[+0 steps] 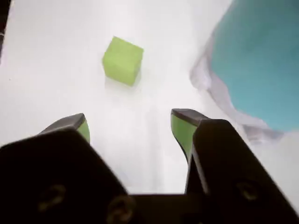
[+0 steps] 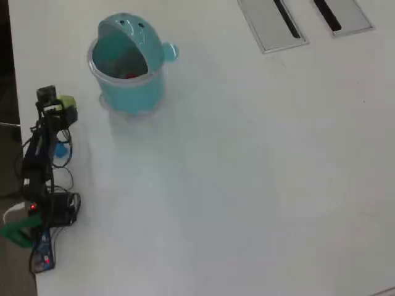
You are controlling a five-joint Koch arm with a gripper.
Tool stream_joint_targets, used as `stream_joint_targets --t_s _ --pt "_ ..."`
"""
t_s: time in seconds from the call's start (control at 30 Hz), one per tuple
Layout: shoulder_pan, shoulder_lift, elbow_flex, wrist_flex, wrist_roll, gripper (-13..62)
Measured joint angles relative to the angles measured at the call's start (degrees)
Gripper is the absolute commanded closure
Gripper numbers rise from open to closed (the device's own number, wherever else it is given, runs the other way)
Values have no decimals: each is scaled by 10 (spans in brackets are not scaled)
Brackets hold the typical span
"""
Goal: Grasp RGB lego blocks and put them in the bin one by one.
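Note:
In the wrist view the yellow-green lego block point(image 1: 122, 60) sits on the white table, ahead of my gripper point(image 1: 131, 122) and slightly left of its centre line. The jaws stand about half open, green pads showing, with only bare table between them. The teal bin point(image 1: 261, 56) fills the upper right, its clear rim close to the right finger. From overhead the bin point(image 2: 133, 95) stands with its lid tipped back and a red block point(image 2: 131, 76) inside. My gripper point(image 2: 57, 110) is at its lower left, by the green block point(image 2: 68, 105). A blue block point(image 2: 60, 150) lies beside the arm.
The arm point(image 2: 38, 166) and its cables run along the table's left edge, the base point(image 2: 37, 240) near the front. Two grey slotted plates point(image 2: 271, 21) lie at the far edge.

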Motion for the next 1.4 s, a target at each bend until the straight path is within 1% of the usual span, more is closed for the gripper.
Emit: stream_joint_targets --t_s 0.07,0.1,0.2,0.23,0.27,0.3,0.53,0.73,1.03,1.2,1.33,1.4 --pt "-8 -23 2 -18 14 171" --pt "-18 -63 -6 -47 33 171" --pt "-33 -120 -39 -81 48 171" --pt "-41 -157 -69 -95 53 171" --pt "-42 -165 -77 -97 54 171" --pt "-46 -212 -129 -108 54 171" --pt "-31 -243 -148 -117 54 170" --pt "-14 -267 -148 -166 69 171" --pt "-33 -339 -150 -229 114 171" --pt "-35 -364 -163 -248 116 172" --pt "-35 -381 -163 -263 119 183" --pt "-35 -388 -163 -274 120 203"
